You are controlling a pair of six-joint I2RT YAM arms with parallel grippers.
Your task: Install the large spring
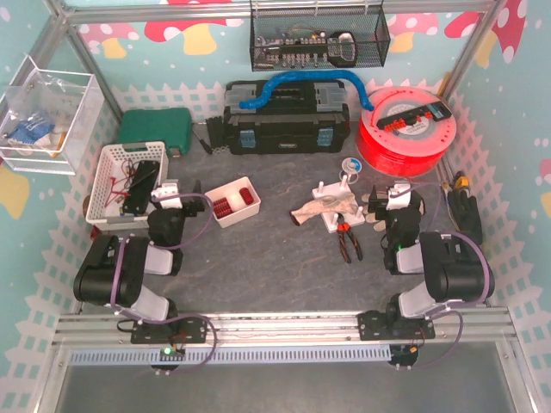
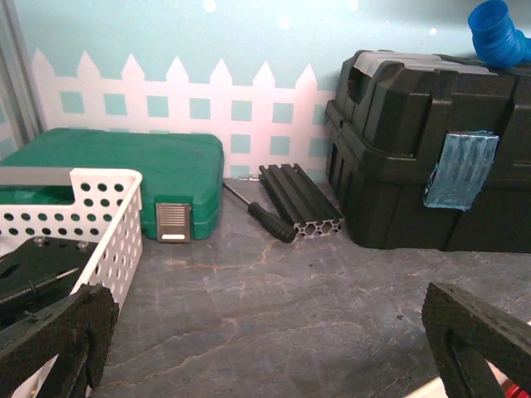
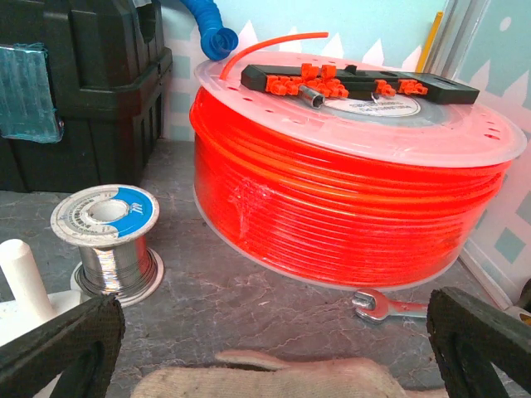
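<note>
Orange-red filament spool [image 3: 348,207]; green case [image 2: 149,174]; black toolbox [image 2: 398,149]; grey marbled tabletop [image 2: 290,315].

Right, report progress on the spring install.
Done: nothing visible. In hand: nothing; the left gripper and right gripper both stand open and empty. Left: everything. The white peg fixture sits mid-table beside the pliers with no spring I can make out, so pickup and seating remain.

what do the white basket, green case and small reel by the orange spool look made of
White basket: matte plastic, moulded with rows of round holes. Green case: likely hard plastic with a faint sheen; its grey latch looks metallic. Small reel: shiny silvery wire, probably solder, on a pale plastic-looking bobbin with a blue label.
</note>
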